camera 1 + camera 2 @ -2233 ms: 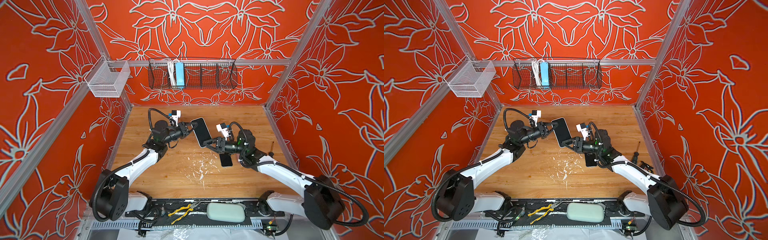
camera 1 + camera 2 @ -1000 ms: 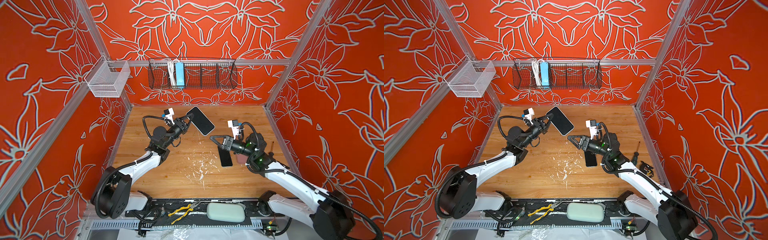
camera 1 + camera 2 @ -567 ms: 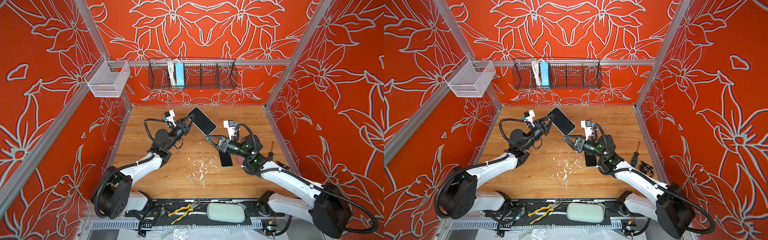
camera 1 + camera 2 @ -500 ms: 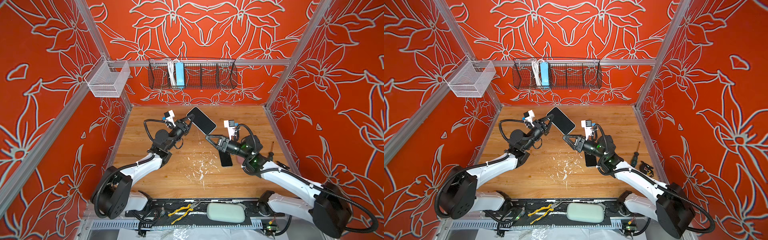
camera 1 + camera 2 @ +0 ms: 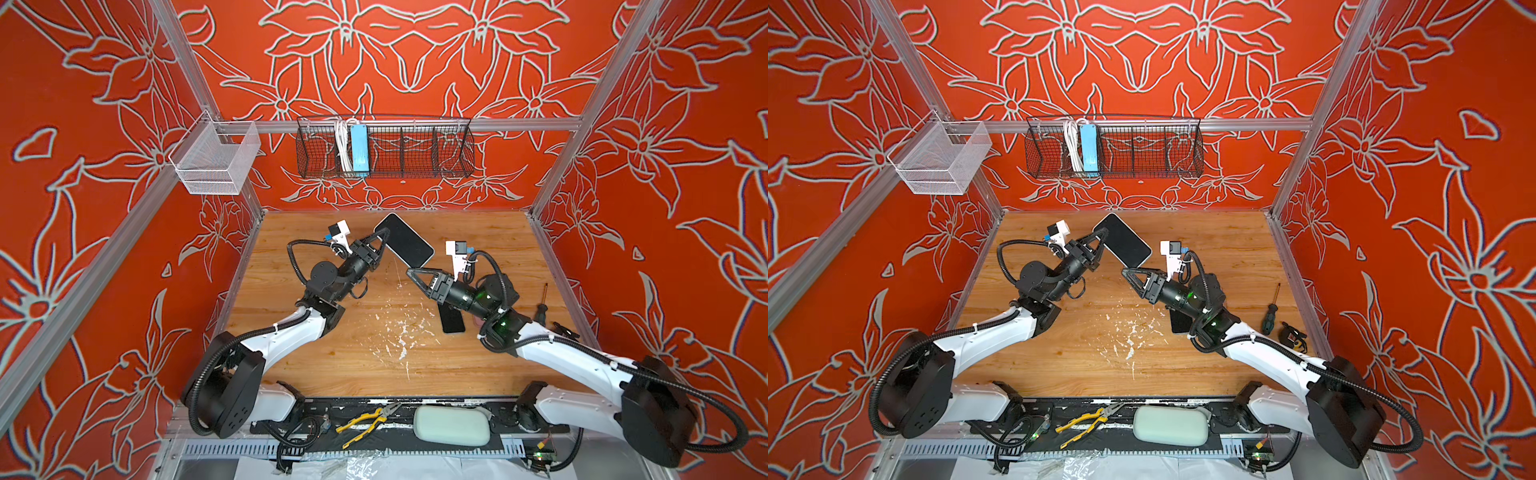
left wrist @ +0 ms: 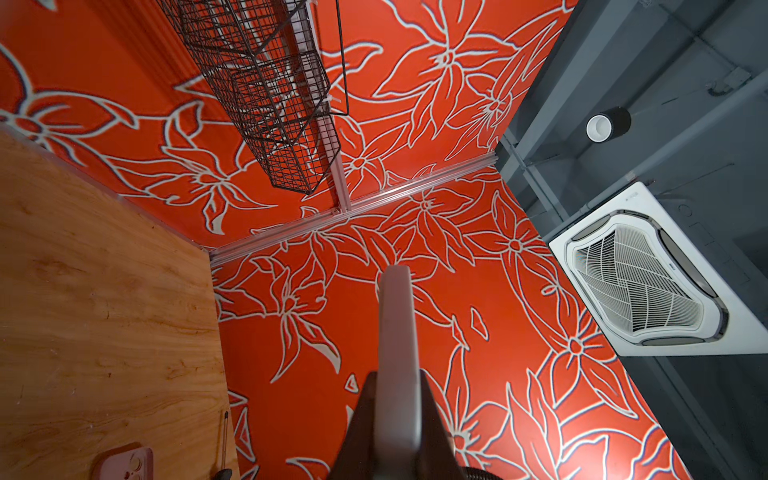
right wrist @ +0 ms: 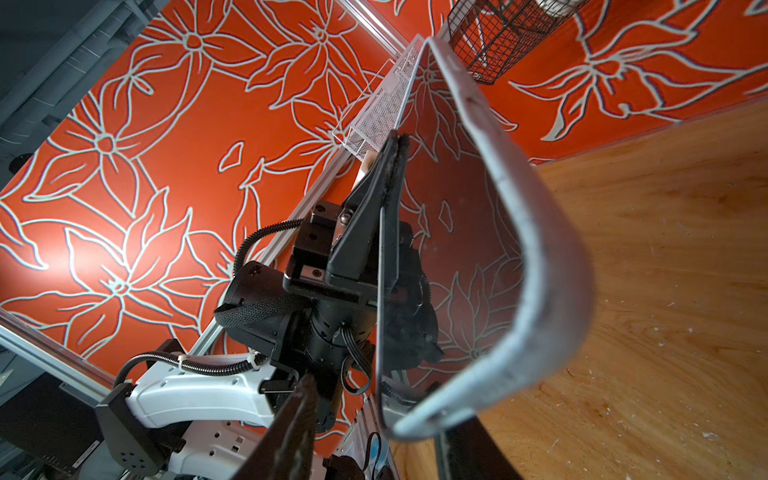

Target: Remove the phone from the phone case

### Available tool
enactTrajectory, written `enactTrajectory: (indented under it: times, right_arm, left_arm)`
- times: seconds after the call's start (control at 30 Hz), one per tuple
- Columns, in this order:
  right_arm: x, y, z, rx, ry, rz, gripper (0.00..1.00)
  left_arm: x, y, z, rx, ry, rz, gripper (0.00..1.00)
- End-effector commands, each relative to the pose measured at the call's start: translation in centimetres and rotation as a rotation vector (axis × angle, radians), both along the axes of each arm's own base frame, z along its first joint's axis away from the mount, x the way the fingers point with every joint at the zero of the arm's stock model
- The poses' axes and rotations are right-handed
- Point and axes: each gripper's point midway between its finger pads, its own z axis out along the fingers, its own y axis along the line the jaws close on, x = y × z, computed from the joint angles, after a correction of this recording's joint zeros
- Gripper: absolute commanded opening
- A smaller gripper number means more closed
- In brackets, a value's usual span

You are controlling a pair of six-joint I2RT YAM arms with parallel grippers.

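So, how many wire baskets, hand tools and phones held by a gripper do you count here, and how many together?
Wire baskets: 2, a black basket and a white basket.
Hand tools: 2, the pliers and the screwdriver.
Phones held: 1, the phone in the left gripper.
Total: 5.

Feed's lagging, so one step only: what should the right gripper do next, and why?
Probably ease the right gripper forward onto the nearest corner of the phone: the left gripper pinches it aloft, and the right jaws stand apart at that corner, not visibly gripping.
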Motion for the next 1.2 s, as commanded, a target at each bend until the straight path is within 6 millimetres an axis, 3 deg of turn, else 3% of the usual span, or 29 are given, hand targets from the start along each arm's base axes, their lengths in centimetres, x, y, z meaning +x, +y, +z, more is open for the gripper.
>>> enactTrajectory:
  times: [0.0,0.5,0.77,1.17]
  right_arm:
    - [-0.1,-0.7,0.8,0.018,-0.037,-0.042,0.46]
    - [0.3,0.6,2.2,0.052,-0.085,-0.011,0.26]
    - [0.4,0.5,1.8,0.025,-0.095,-0.045,0.19]
    - [0.2,1.1,0.1,-0.152,-0.21,-0.088,0.13]
  left_arm:
    - [-1.6,0.6,3.7,-0.078,-0.108,-0.01,0.0]
    - [-1.7,0.0,3.2,-0.081,-0.093,-0.015,0.0]
    - [-1.4,0.1,2.9,-0.096,-0.069,-0.008,0.0]
    - [-0.8,0.1,1.3,-0.179,0.062,-0.013,0.0]
